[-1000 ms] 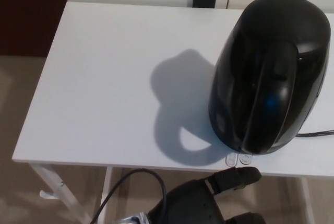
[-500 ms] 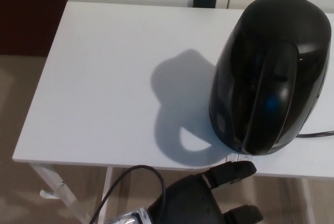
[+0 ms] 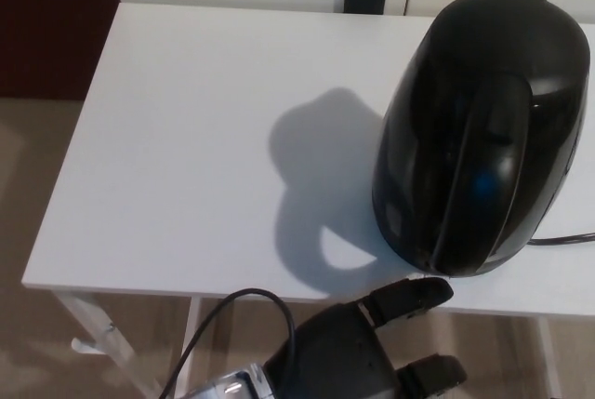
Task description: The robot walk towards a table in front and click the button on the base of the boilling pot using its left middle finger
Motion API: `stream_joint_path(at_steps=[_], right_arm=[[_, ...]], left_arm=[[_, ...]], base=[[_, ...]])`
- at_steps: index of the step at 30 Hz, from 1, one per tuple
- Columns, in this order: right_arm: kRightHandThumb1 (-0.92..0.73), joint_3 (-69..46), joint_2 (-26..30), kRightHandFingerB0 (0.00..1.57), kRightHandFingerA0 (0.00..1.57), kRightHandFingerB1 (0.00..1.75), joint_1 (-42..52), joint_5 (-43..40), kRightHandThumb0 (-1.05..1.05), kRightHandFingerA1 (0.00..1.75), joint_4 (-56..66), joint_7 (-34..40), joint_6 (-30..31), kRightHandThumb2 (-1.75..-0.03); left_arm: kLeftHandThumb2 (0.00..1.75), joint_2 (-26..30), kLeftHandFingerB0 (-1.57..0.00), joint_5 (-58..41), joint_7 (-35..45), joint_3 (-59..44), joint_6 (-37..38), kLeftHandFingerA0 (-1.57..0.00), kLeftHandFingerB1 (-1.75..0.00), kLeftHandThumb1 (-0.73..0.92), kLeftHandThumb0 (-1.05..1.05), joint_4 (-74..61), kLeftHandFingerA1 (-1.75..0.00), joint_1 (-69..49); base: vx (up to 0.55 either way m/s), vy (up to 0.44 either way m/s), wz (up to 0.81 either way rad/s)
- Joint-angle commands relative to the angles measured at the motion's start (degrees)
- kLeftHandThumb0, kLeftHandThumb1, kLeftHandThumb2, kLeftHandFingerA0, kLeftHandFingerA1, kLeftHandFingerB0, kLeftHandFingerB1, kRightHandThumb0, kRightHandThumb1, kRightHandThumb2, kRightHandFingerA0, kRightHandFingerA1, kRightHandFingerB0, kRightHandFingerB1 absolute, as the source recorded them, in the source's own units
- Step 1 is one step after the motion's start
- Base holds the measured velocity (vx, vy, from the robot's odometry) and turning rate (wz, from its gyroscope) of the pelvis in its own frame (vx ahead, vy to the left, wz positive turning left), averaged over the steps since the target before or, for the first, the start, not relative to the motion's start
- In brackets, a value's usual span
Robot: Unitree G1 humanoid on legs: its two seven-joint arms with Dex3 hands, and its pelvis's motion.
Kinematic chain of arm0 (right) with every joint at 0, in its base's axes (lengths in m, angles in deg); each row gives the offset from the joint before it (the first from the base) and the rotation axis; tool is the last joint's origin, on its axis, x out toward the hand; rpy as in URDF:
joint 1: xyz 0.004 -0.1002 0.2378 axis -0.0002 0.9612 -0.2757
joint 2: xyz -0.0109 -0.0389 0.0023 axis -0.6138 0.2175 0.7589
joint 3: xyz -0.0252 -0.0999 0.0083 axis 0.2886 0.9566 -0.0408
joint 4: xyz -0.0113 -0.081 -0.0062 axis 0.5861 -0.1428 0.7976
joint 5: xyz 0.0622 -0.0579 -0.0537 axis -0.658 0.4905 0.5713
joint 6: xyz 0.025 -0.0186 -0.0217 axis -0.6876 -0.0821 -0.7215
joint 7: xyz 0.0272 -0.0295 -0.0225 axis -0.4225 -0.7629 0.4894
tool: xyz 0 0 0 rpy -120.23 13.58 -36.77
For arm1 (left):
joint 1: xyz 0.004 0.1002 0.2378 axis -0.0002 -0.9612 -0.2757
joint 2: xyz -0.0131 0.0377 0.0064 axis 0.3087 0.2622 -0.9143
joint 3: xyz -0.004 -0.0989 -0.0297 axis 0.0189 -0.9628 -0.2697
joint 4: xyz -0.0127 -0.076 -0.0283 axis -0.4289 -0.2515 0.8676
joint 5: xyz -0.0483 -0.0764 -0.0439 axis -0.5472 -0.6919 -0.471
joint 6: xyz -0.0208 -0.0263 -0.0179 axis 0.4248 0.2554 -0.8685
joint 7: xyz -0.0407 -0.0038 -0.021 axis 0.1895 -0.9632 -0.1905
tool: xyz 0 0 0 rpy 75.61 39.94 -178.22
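Boiling pot (image 3: 483,129): glossy black, rounded body with a broad arched handle facing the camera and a small blue glint on it; stands on the right part of the white table (image 3: 186,139), near the front edge, its shadow cast to its left and a black cord (image 3: 562,238) leaving its right side. The base button is hidden under the left robot hand (image 3: 363,352). That hand, black, is below the table's front edge, holds nothing, fingers apart, one finger (image 3: 409,299) extended with its tip at the pot's foot.
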Motion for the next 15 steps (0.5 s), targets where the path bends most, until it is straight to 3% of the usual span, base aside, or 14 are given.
stream_joint_path(at_steps=[1,3,4,5,6,9,13,15], right_arm=[[-0.63,0.3,0.3,0.49,0.55,0.42,-0.1,1.1,-0.47,0.53,-0.2,2.2,0.1,-0.59],[-0.62,-0.1,0.1,0.49,0.54,0.43,0.1,0.5,-0.45,0.59,0.0,1.8,-0.3,-0.59],[-0.47,-0.5,-0.2,0.46,0.53,0.56,0.1,-0.5,-0.48,0.69,-0.3,0.9,-1.0,-0.84],[-0.47,-0.6,-0.3,0.46,0.53,0.56,0.1,-0.7,-0.48,0.69,-0.5,0.6,-1.2,-0.84],[-0.60,-0.4,-0.2,0.54,0.56,0.45,0.1,-0.2,-0.48,0.65,-0.2,1.1,-0.3,-0.58],[-0.60,-0.5,-0.1,0.54,0.56,0.45,0.1,-0.3,-0.43,0.65,-0.5,0.5,-1.5,-0.58],[-0.62,0.1,0.2,0.59,0.58,0.47,-0.3,1.0,-0.38,0.63,0.7,1.9,2.2,-0.58],[-0.60,-1.3,-0.4,0.51,0.56,0.45,0.0,-2.1,-0.39,0.63,1.0,-1.3,1.6,-0.57]], left_arm=[[0.65,-0.4,-0.26,-0.4,-1.0,-0.5,0.1,-0.28,-0.30,0.81,-0.70,2.0,-0.31,1.1],[0.64,-0.6,-0.25,-0.4,-1.2,-0.4,0.2,-0.28,-0.30,0.81,-0.70,2.7,-0.31,1.7],[0.65,-0.7,-0.26,-0.7,-1.2,-0.5,0.2,-0.28,-0.30,0.80,-0.70,3.1,-0.31,1.8],[0.65,-0.7,-0.26,-0.9,-1.2,-0.6,0.2,-0.28,-0.30,0.80,-0.70,3.2,-0.31,1.8],[0.65,-0.9,-0.27,-1.0,-1.6,-0.6,0.2,-0.29,-0.30,0.80,-0.70,3.6,-0.31,1.8],[0.65,-1.1,-0.26,-1.3,-0.8,-0.6,0.1,-0.27,-0.30,0.81,-0.70,4.4,-0.30,2.3],[0.65,-1.4,-0.25,-1.6,-0.9,-0.8,0.1,-0.27,-0.30,0.81,-0.70,5.3,-0.30,2.9],[0.65,-1.5,-0.25,-2.0,-0.3,-0.8,0.3,-0.26,-0.30,0.80,-0.69,5.3,-0.30,3.0]], base=[[0.00,0.000,0.00],[0.00,0.000,0.00],[0.00,0.000,0.00],[0.00,0.000,0.00],[0.00,0.000,0.00],[0.00,0.000,0.00],[0.00,0.000,0.00],[0.00,0.000,0.00]])
